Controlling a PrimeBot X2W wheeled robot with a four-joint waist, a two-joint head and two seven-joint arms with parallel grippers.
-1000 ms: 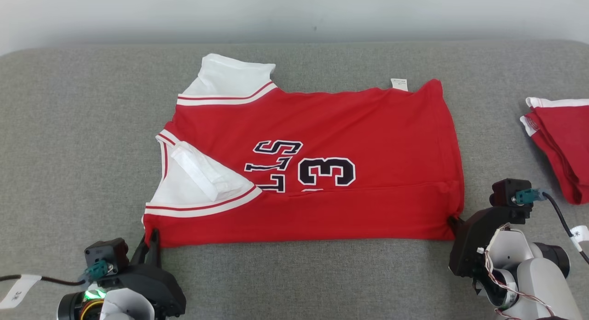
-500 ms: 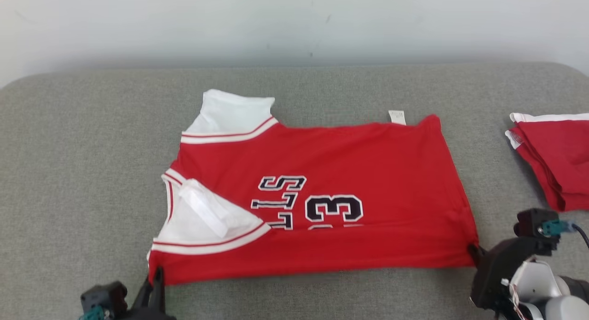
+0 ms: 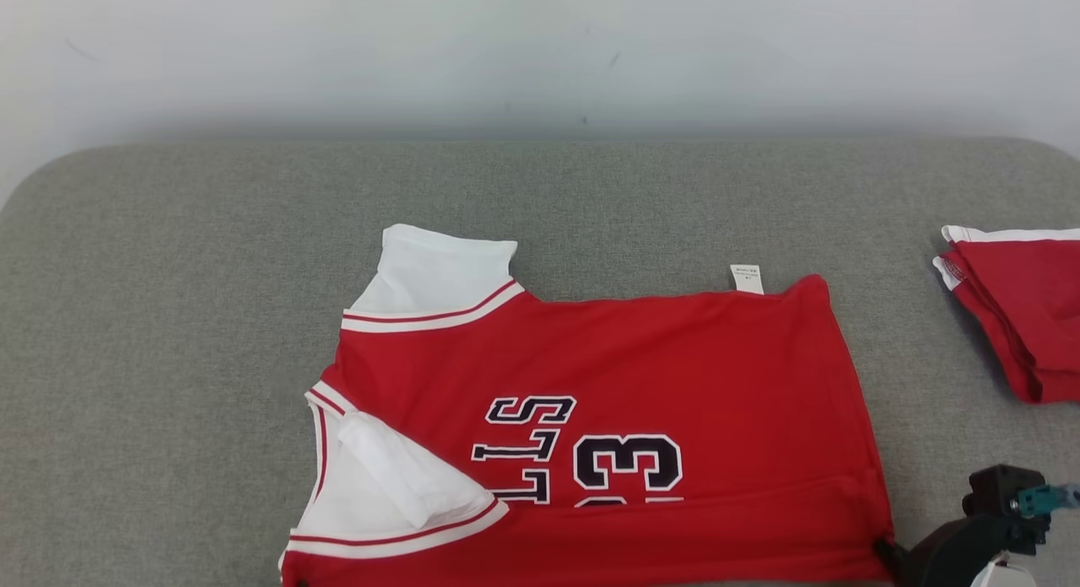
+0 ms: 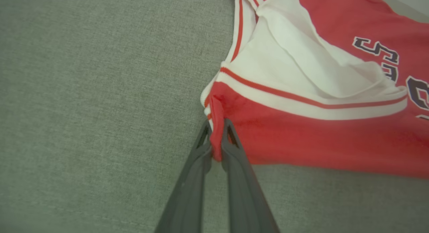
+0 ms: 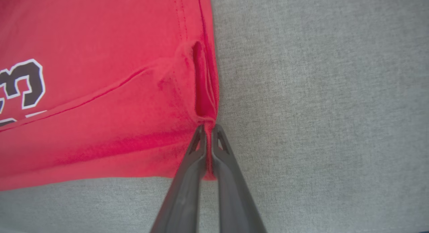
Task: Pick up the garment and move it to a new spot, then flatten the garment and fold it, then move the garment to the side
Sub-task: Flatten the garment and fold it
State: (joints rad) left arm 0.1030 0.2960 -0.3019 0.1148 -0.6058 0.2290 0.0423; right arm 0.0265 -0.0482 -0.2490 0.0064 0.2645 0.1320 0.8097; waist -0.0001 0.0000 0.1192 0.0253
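Dragged nearer the robot, the red jersey (image 3: 607, 376) lies spread on the grey cushion (image 3: 169, 317), long axis left-to-right, reaching away from the left gripper (image 4: 217, 123) and right gripper (image 5: 208, 127), each clamped on a near corner.

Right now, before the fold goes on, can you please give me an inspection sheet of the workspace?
Surface: grey cloth top, smooth, no stains seen.
Job's things: red jersey spread flat, near edge folded over the lower part of the number.
Clutter: folded red garment at the right edge, apart from the jersey.
Grippers: left gripper shut on the jersey's near shoulder corner; right gripper shut on its near hem corner.
Cables: teal plug at the right wrist, clear of the jersey.
Surroundings: pale wall behind the top; nothing else seen.
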